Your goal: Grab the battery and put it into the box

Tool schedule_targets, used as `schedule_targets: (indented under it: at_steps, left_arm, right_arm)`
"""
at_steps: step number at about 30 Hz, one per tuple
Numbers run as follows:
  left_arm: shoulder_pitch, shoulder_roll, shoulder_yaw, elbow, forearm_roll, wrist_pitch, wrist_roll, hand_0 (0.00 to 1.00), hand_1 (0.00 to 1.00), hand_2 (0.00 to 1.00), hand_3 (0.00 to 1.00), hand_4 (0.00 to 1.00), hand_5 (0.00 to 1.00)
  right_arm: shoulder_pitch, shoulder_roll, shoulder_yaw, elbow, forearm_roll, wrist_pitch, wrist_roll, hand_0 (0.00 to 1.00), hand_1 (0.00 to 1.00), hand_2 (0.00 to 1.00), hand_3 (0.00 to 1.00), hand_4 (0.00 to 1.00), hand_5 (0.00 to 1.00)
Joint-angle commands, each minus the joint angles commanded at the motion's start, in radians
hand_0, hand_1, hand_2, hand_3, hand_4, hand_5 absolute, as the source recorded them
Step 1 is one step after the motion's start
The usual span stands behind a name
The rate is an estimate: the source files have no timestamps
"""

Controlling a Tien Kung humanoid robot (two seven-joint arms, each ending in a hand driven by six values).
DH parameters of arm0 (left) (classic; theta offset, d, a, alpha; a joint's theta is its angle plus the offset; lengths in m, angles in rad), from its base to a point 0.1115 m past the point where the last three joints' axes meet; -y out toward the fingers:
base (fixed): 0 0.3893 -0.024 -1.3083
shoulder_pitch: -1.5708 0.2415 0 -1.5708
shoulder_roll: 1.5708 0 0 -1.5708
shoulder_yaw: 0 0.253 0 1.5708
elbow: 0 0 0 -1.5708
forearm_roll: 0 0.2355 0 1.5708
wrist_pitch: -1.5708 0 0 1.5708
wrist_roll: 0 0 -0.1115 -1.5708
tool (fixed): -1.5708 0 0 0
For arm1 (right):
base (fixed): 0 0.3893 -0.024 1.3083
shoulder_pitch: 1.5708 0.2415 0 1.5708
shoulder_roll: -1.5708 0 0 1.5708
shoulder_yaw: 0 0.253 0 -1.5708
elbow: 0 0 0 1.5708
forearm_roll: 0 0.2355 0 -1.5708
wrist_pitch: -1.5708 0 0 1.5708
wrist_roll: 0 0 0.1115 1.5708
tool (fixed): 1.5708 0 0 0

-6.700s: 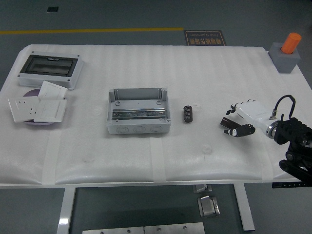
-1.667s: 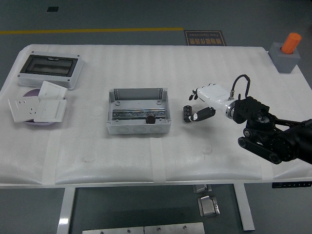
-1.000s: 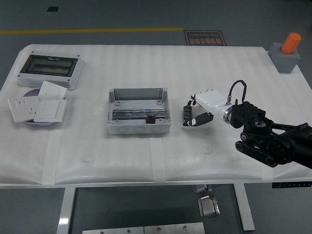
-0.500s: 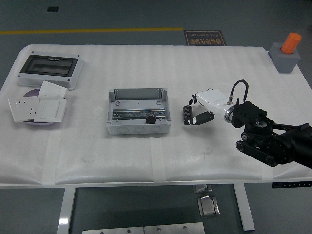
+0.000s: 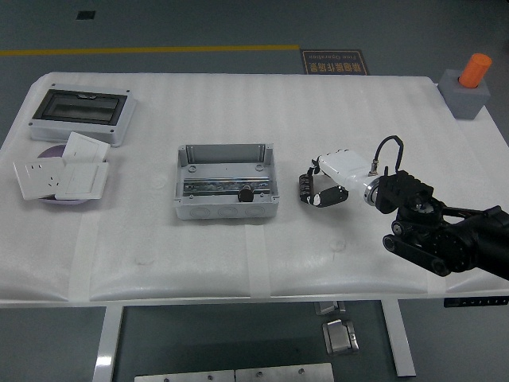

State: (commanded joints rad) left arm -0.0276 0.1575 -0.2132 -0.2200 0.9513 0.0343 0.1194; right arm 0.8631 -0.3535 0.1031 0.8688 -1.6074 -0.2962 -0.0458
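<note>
Right of the open grey box [image 5: 226, 181], on the white foam-covered table [image 5: 238, 247], lies the battery [image 5: 304, 190]: a small dark ribbed cylinder pack, lengthwise roughly front to back, well clear of the box wall.

Right hand [image 5: 328, 181] is at the battery. White palm sits just right of it and above; dark fingers [image 5: 326, 196] curl round the near right side and look to be touching it. Cannot tell whether the hold is complete; battery looks to be resting on the foam. Left arm not visible.

Box interior: metal rail across the middle, and one small dark item [image 5: 246, 194] already inside near the front wall. Far left: a lidded enclosure with dark window [image 5: 81, 115], white switch plates [image 5: 62, 171] stacked on a disc. Far right corner: grey block with orange cylinder [image 5: 471, 83].

Handling judgement:
- rigid, dense for its size, will not deform under grip
- ribbed surface should give some purchase, but round section may roll out of a loose pinch on soft foam
- best taken across the middle, fingers opposing thumb on the long sides
- not fragile; moderate squeeze acceptable

Step in hand: closing the grasp, lift not begun. Box lies left, open top, rail may obstruct flat seating
</note>
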Motion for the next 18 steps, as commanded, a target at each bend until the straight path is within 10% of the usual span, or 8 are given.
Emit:
schedule_targets:
  at_steps: [18]
  left_arm:
    - [0.002, -0.001, -0.006, 0.002, 0.001, 0.002, 0.000, 0.606, 0.626, 0.441, 0.621, 0.532, 0.498]
  right_arm:
    - [0.008, -0.051, 0.110, 0.097, -0.082, -0.011, -0.021, 0.800, 0.607, 0.620, 0.631, 0.753, 0.501]
